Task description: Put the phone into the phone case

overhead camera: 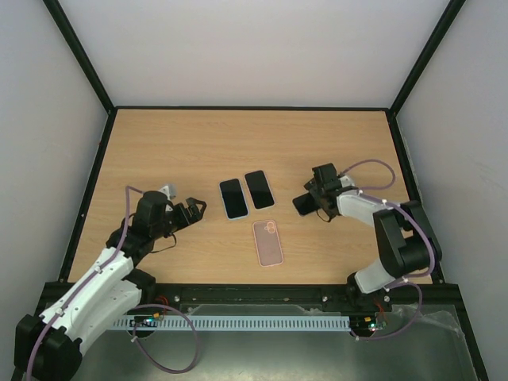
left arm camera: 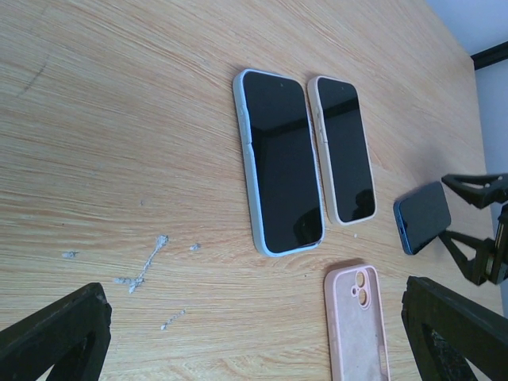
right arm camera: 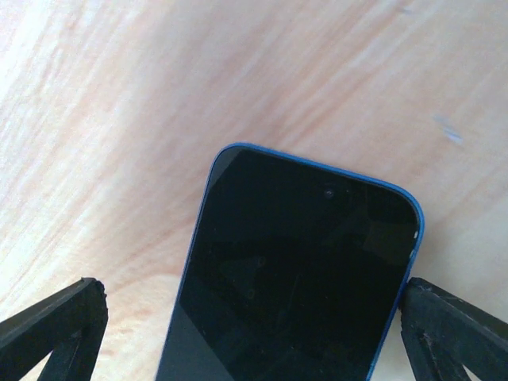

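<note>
Nearest the arm bases, the pink phone case (overhead camera: 268,242) lies flat on the wooden table (overhead camera: 159,151), hollow side up with nothing in it and its camera cut-out at the far end. A little beyond it and to the left, the left gripper (overhead camera: 195,210) hangs well above bare wood, its jaws spread wide and holding nothing. To the right at about the same depth, the right gripper (overhead camera: 306,203) is also spread wide around the blue phone (overhead camera: 301,205), which sits screen up between its fingers (right arm camera: 55,325). One finger stands clear of the phone; the other is right at its edge, and I cannot tell whether it touches. Further back, two more phones lie side by side, just apart, each already seated in a case: one in pale blue, the other in cream.
</note>
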`<state>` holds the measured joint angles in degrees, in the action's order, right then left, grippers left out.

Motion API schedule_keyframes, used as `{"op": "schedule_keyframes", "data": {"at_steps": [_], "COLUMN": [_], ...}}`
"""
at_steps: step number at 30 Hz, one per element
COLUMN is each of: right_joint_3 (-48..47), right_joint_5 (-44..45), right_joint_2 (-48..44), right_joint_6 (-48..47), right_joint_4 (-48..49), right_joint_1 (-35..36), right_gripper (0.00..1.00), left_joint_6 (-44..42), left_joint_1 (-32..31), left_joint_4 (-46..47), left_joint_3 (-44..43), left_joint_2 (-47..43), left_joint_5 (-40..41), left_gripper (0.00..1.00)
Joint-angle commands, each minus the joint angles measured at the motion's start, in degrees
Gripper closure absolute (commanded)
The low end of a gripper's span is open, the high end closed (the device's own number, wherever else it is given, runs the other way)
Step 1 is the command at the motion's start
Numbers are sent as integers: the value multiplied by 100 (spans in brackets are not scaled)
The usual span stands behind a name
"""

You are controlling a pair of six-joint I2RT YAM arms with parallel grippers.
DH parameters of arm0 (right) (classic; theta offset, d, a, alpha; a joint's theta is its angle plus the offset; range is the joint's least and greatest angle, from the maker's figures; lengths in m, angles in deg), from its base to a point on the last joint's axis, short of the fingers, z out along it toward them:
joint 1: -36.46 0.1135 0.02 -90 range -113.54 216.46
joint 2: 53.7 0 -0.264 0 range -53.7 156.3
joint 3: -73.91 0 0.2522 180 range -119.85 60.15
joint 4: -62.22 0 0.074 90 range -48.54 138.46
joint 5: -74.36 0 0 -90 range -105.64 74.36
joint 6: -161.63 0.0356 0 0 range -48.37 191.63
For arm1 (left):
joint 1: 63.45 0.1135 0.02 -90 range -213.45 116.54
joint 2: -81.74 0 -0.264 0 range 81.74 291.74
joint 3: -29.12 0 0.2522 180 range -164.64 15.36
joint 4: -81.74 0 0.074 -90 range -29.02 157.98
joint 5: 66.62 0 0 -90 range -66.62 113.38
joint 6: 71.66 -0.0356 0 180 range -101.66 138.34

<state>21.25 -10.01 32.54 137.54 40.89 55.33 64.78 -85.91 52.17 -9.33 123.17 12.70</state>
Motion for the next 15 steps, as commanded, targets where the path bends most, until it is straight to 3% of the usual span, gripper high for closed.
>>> {"op": "schedule_keyframes", "data": {"at_steps": [1, 8, 15], "right_joint_3": [-413, -1341, -1625], "right_joint_5": [-237, -705, -1025], "right_joint_2": [692, 1654, 1789], "right_joint_6": [-582, -1800, -2661], "right_joint_4": [240, 37, -471], "right_joint_1": [-13, -15, 19], "right_gripper": [2, 4, 8], "left_joint_6": [-84, -73, -10], "left_joint_1": [27, 30, 31], "left_joint_4": [7, -5, 59], "left_joint_3": [-175, -189, -128], "left_joint_2": [58, 54, -6], "left_joint_5": [-65, -73, -118], "left_gripper": [1, 1, 1]}}
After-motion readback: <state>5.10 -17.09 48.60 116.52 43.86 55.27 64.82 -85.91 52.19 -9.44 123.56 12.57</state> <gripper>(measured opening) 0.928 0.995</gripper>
